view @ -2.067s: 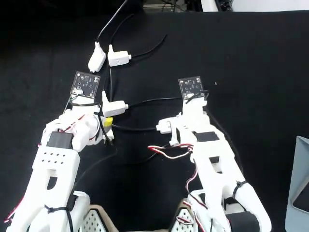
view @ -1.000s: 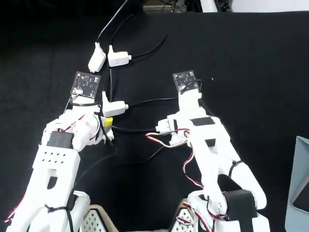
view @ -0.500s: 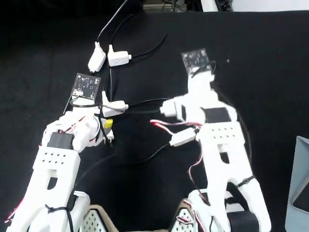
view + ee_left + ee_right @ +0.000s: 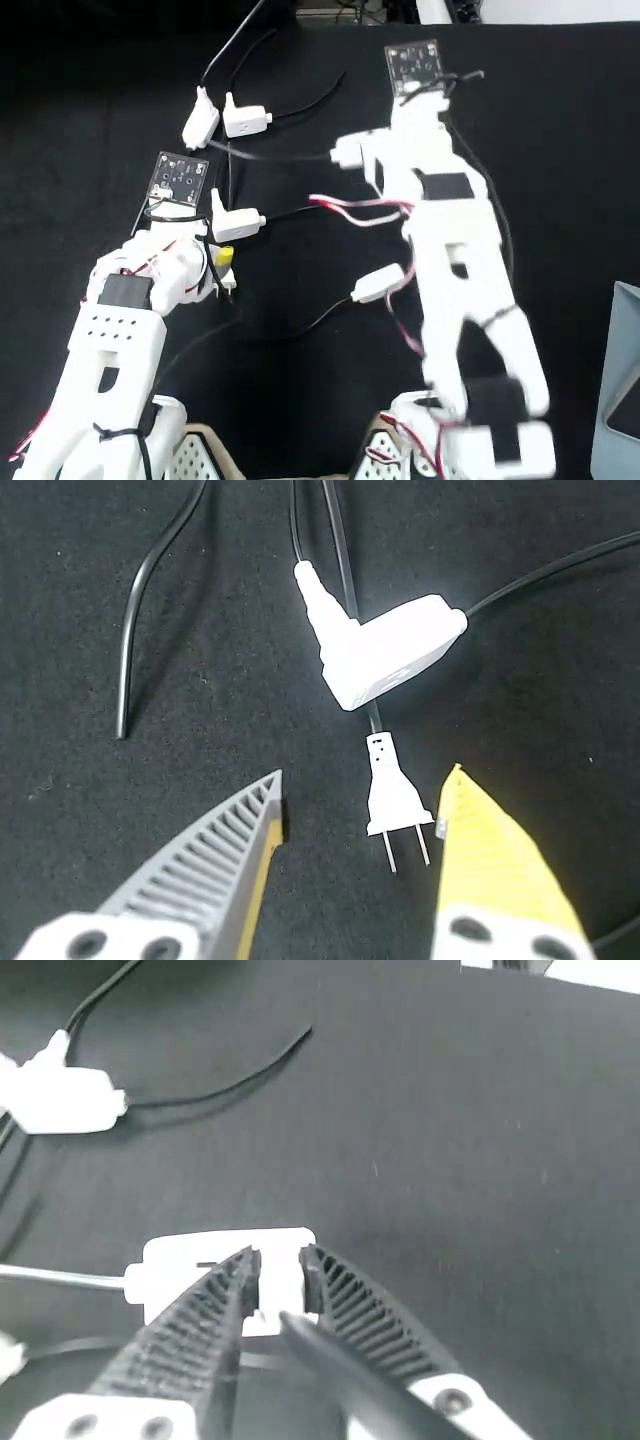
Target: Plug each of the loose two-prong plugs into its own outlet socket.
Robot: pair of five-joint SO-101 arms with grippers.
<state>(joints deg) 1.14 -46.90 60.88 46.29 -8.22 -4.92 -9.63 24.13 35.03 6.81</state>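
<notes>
Over table [image 4: 560,150] | left claw [image 4: 365,773] apart above plug [image 4: 395,795] | right claw [image 4: 279,1253] clamped on socket [image 4: 180,1260]

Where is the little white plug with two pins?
In the left wrist view, the plug lies on the black table between the open fingers of the left gripper, next to a white outlet socket.

The worktop [image 4: 570,140] is black. Far back on it, a slim white socket [image 4: 200,118] and a blocky white socket [image 4: 246,121] lie side by side. Closer, a bent white socket [image 4: 385,655] lies with a little two-prong plug [image 4: 397,802] just beside it. Black cables [image 4: 129,650] snake across. Another white plug [image 4: 378,284] lies nearer the front.
</notes>
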